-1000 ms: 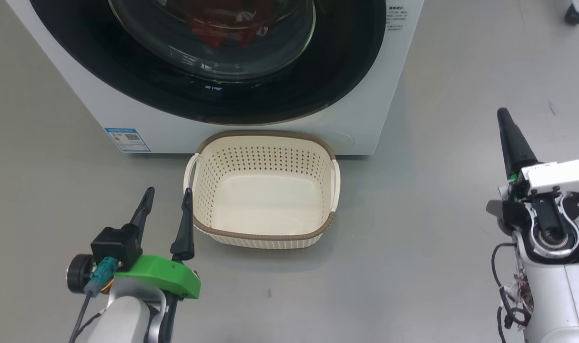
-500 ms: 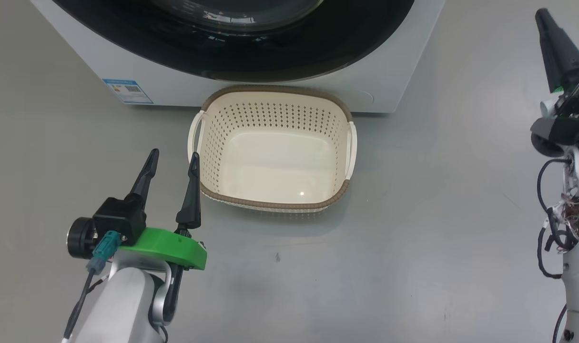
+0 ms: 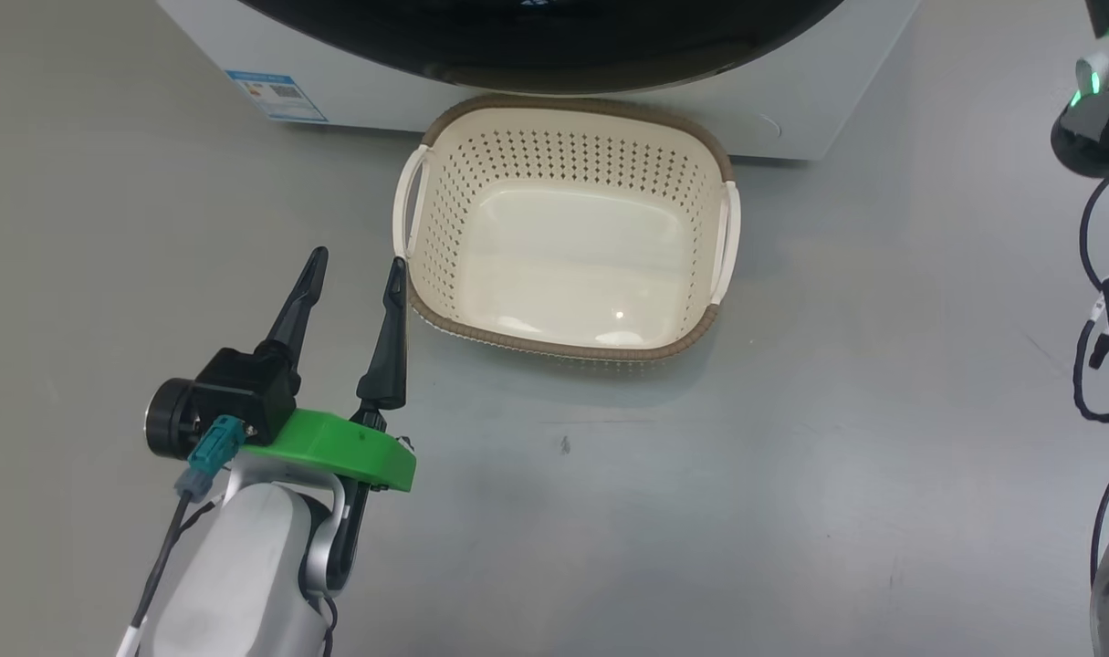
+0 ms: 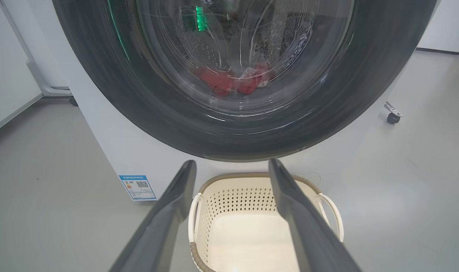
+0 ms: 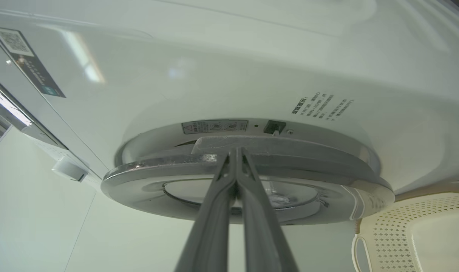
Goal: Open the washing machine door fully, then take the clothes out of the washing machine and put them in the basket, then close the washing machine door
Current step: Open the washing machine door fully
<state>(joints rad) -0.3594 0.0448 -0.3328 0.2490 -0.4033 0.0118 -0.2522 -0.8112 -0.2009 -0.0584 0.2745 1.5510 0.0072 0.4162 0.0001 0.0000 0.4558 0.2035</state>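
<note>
- The left gripper (image 3: 357,257) hovers just beside the basket's left near corner, its two dark fingers spread wide with nothing between them. Its inner fingertip comes close to the basket's left handle (whether it touches, I cannot tell).
- The basket (image 3: 563,349) sits upright on the grey floor (image 3: 791,456), cream with a brown rim, and nothing lies in it.
- In the left wrist view, the left gripper (image 4: 232,161) frames the basket (image 4: 233,196) between its fingers.
- Directly behind the basket, close against its far rim, stands the washing machine (image 3: 810,100). Its blue label sticker (image 3: 276,96) is low on the front, beyond the basket's left side.
- Above and behind the basket, the washing machine door (image 4: 101,75) fills the machine's front, glossy black around a bulging glass window.
- The clothes (image 4: 221,81) lie beyond the basket inside the drum, red with a little white, seen through the glass.
- Well to the right of the basket, the right arm (image 3: 1097,128) reaches up along the machine.
- The right gripper (image 5: 235,149) has its fingers pressed together, clasping nothing. Its tips are at the edge of the washing machine door (image 5: 146,177), high above the basket (image 5: 403,226); I cannot tell whether they make contact.
</note>
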